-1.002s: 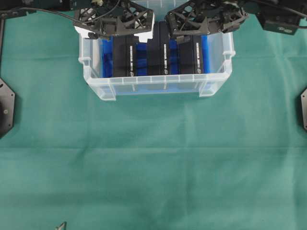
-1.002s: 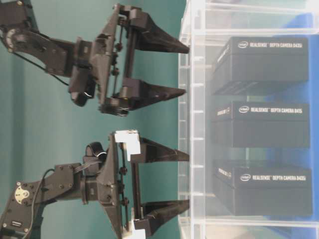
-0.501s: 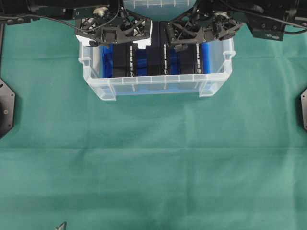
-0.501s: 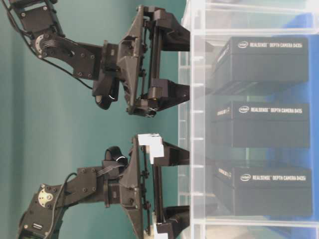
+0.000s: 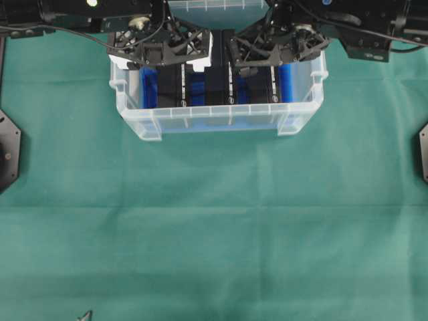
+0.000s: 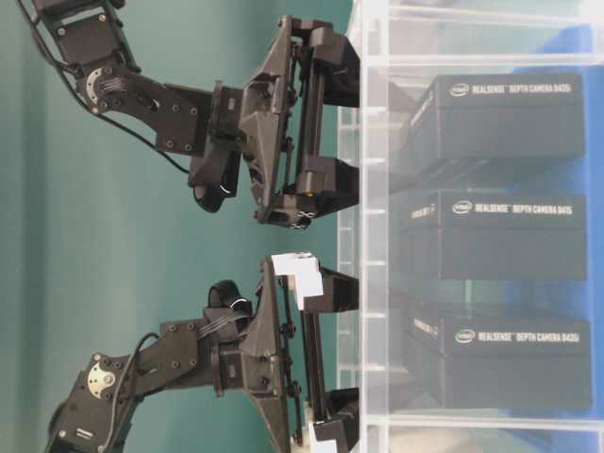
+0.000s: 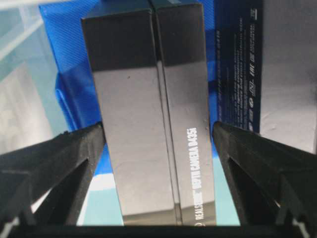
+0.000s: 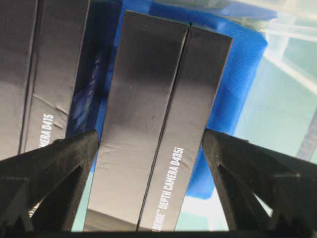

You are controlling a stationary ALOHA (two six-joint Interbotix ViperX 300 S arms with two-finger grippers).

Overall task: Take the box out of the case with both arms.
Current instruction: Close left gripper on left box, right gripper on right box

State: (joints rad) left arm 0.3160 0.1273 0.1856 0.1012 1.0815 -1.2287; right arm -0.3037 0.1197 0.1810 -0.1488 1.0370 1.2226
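With both grippers lowered into the case [image 5: 217,120], I note three black boxes standing on edge on the blue cloth [image 7: 69,59]. Left gripper [image 7: 158,148] is spread wide, straddling the left box [image 7: 153,114] without touching it; right gripper [image 8: 148,153] is equally wide around the right box [image 8: 158,99]. Middle box [image 5: 219,80] unattended. Risks, in my judgement: glossy faces slipping once squeezed, a fingertip catching the neighbouring box, or the case lifting along if a box drags its wall.

Bright, even overhead light; glare on glossy box [image 7: 148,124] tops; wrist views softly blurred.
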